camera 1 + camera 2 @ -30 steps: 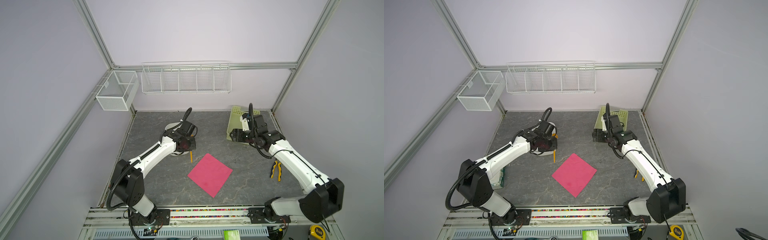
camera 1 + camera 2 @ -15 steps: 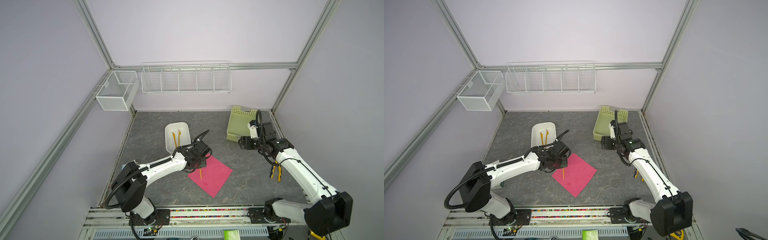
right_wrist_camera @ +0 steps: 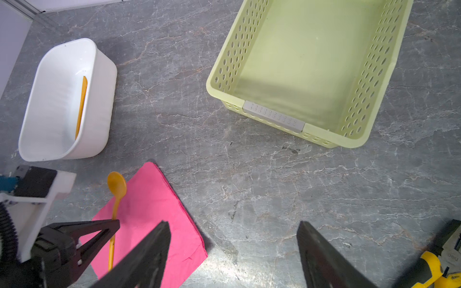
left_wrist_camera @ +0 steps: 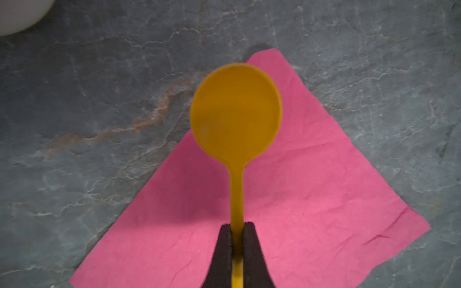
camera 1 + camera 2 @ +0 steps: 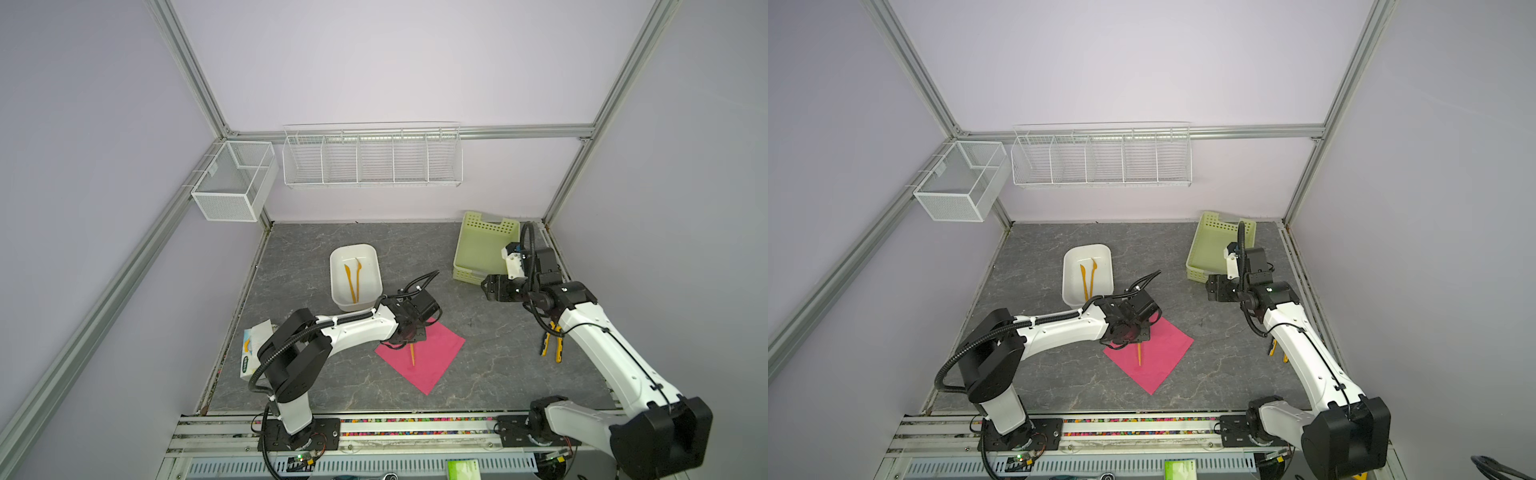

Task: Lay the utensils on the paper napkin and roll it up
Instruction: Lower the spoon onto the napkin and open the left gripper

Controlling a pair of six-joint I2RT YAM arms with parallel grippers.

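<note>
**The left tool holds the orange spoon over the pink napkin.**

In both top views the napkin lies flat on the gray desk, a bit toward 6 o'clock from the middle. The left tool is pinched tight on the thin handle of the spoon. The spoon's round bowl hangs half over the napkin's edge, on the side toward the white tub. I cannot tell if the spoon touches the paper. The tub sits at 11 o'clock from the napkin, with two orange pieces inside. The right tool is spread wide and holds nothing. It hangs at 2 o'clock from the napkin, near the green basket. Yellow pliers lie at 3 o'clock.
</note>
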